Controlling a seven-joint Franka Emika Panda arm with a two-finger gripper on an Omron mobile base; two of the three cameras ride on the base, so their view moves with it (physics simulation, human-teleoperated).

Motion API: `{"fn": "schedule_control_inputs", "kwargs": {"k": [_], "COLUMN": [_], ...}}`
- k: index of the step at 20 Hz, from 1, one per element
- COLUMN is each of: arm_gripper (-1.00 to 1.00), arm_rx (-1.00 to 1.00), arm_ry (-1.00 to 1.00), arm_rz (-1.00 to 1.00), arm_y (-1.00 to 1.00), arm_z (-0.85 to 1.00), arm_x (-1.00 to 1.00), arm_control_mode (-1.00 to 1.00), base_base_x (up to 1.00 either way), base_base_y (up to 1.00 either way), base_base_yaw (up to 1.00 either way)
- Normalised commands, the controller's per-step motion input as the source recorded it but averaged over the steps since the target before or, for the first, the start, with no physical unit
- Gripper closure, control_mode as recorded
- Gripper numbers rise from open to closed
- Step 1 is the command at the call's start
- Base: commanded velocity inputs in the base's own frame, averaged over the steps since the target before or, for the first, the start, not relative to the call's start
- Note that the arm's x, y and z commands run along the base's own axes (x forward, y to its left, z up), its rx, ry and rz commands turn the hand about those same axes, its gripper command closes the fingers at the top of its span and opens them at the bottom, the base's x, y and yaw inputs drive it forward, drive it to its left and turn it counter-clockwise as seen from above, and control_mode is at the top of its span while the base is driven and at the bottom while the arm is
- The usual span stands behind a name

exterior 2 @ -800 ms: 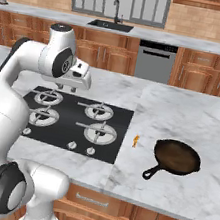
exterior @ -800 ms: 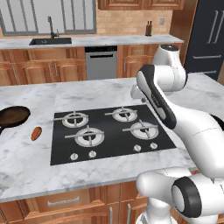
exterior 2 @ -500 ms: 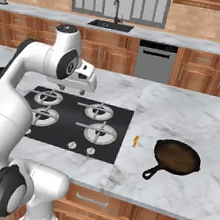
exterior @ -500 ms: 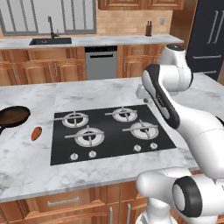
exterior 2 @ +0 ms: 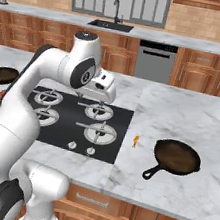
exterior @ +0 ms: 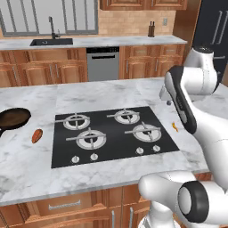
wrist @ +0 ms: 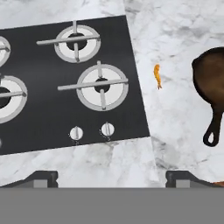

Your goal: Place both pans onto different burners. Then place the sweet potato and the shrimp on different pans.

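The jaws stand wide apart and empty above the cooktop's (wrist: 65,83) right edge, and the nearer pan (exterior 2: 177,157), lying on the marble surface (exterior 2: 201,122) beyond the shrimp (wrist: 157,75), looks rigid and heavy, best gripped on its long black handle.

The cooktop (exterior: 111,151) is shiny black. Its burners (wrist: 101,85) have silver-white rings and grey grates, and its little knobs (wrist: 107,129) are white. The counter (exterior 2: 191,120) is white with soft grey swirls. Both pans (exterior 2: 177,157) are dark brown inside, each with a black handle. The shrimp (wrist: 157,75) is bright orange. The sweet potato (exterior: 37,135) is a duller reddish orange. The cabinets (exterior: 40,73) are warm brown wood. The dishwasher (exterior 2: 155,62) is grey. The robot arm (exterior 2: 40,85) is white with dark joints.
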Motion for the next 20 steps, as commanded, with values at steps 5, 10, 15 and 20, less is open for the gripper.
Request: {"fn": "schedule_control_inputs", "kwargs": {"k": [5, 10, 15, 20], "arm_gripper": [-1.0, -1.0, -1.0, -1.0], "arm_rx": [0.0, 0.0, 0.02, 0.02], "arm_ry": [0.02, 0.03, 0.0, 0.0], "arm_rz": [-0.23, -0.21, -0.15, -0.11], "arm_y": [-0.74, -0.67, -0.7, -0.61], "arm_z": [0.0, -0.04, -0.25, -0.42], "arm_x": [-0.2, -0.21, -0.28, -0.2], "arm_control_mode": [-1.0, -1.0, -1.0, -1.0], "base_base_x": [0.0, 0.0, 0.0, 0.0], "base_base_y": [0.0, 0.0, 0.0, 0.0], "base_base_yaw": [0.0, 0.0, 0.0, 0.0]}}
